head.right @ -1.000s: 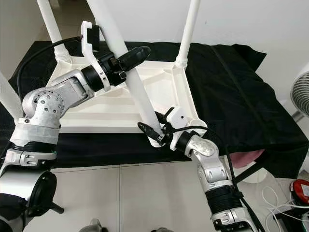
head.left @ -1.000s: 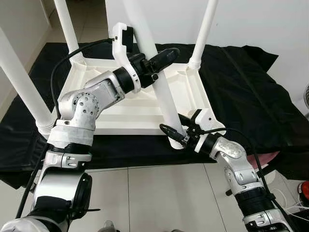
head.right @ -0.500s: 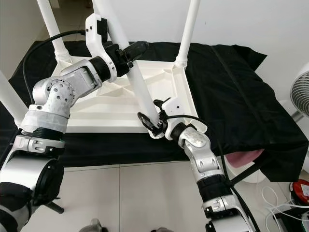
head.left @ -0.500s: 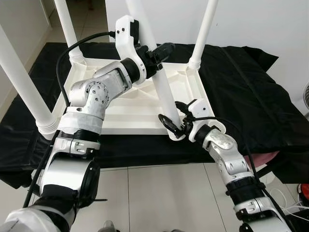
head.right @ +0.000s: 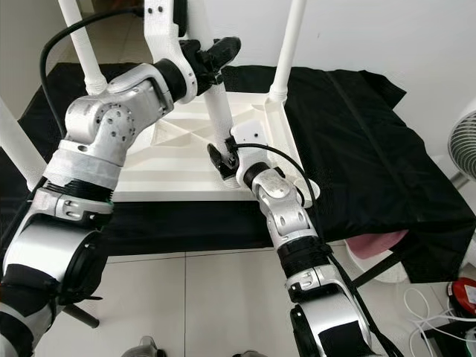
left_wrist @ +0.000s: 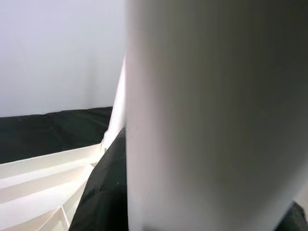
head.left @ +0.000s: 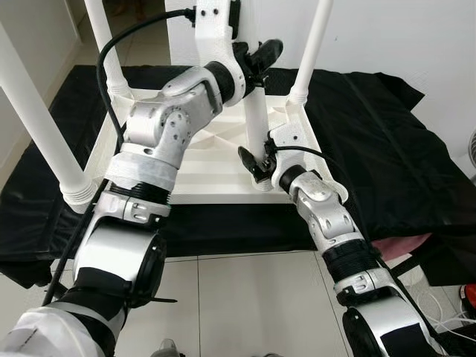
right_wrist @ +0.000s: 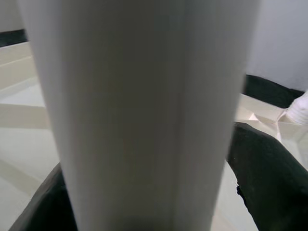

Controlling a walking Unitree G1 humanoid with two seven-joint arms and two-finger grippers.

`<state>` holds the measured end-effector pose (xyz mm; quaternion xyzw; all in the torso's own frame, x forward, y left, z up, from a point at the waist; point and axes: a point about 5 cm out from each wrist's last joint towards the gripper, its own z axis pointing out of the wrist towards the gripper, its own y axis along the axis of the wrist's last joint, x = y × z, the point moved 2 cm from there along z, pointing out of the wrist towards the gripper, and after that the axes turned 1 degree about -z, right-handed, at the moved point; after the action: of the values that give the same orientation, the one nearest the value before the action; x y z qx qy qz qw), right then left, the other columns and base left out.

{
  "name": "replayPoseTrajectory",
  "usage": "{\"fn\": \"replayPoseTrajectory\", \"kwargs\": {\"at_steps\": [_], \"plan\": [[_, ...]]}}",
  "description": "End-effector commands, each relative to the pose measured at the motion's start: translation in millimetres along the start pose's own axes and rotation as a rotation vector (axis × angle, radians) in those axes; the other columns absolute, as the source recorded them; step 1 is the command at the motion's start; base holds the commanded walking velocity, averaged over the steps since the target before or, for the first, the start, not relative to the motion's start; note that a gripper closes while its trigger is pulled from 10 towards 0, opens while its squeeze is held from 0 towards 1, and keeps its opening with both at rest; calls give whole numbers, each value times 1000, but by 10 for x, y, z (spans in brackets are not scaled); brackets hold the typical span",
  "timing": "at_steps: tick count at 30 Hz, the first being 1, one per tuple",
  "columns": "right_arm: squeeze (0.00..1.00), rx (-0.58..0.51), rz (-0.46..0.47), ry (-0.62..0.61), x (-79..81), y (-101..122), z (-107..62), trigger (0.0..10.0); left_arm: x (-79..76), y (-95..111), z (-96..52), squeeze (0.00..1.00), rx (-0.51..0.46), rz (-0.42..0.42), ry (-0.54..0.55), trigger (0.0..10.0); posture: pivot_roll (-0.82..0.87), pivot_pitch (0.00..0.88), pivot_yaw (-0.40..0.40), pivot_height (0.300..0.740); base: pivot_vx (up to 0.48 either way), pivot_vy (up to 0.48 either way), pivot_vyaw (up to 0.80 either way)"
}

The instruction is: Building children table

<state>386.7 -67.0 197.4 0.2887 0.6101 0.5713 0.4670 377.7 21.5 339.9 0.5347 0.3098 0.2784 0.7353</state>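
Observation:
The white children's table (head.left: 201,167) lies upside down on a black cloth, with three white legs standing up from its corners. A fourth white leg (head.right: 218,111) stands nearly upright above the near right part of the table's underside. My left gripper (head.left: 256,59) is shut on its upper part. Low down, my right gripper (head.left: 253,165) is shut around its base. In the left wrist view the leg (left_wrist: 207,115) sits against a black finger (left_wrist: 106,192). The right wrist view shows the leg (right_wrist: 139,115) between black fingers (right_wrist: 269,178). The near right corner socket (head.right: 309,190) peeks out beside my right forearm.
The black cloth (head.left: 372,126) covers a low platform by a white wall. Fixed legs rise at near left (head.left: 37,126), far left (head.left: 104,44) and far right (head.left: 312,44). Tiled floor (head.left: 223,297) lies in front. A fan (head.right: 467,141) and a red object (head.right: 465,290) are at the right.
The held leg has swung from a clear tilt to nearly upright. Its base has shifted away from the near right corner toward the table's middle. Both arms rose and moved forward with it.

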Motion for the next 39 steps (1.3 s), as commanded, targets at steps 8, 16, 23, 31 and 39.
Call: {"fn": "replayPoseTrajectory", "kwargs": {"at_steps": [8, 16, 23, 31, 39], "plan": [[0, 8, -80, -173, 15, 115, 138, 10000, -103, 120, 81, 0, -59, 103, 55, 10000, 33, 28, -53, 740, 0, 0, 0], [0, 26, -74, -361, -48, 56, 91, 10000, -140, 171, 108, 0, -85, 96, 74, 10000, 37, 28, -52, 740, 0, 0, 0], [0, 31, -110, -396, 30, -17, 68, 10000, -218, 185, 138, 0, -97, 107, 72, 10000, 38, 27, -55, 740, 0, 0, 0], [0, 25, -136, -416, 78, -29, 83, 7882, -262, 170, 167, 0, -103, 99, 67, 10000, 41, 28, -59, 740, 0, 0, 0], [0, 16, -140, -420, 109, -14, 92, 0, -276, 171, 174, 0, -104, 102, 63, 10000, 41, 26, -58, 740, 0, 0, 0]]}}
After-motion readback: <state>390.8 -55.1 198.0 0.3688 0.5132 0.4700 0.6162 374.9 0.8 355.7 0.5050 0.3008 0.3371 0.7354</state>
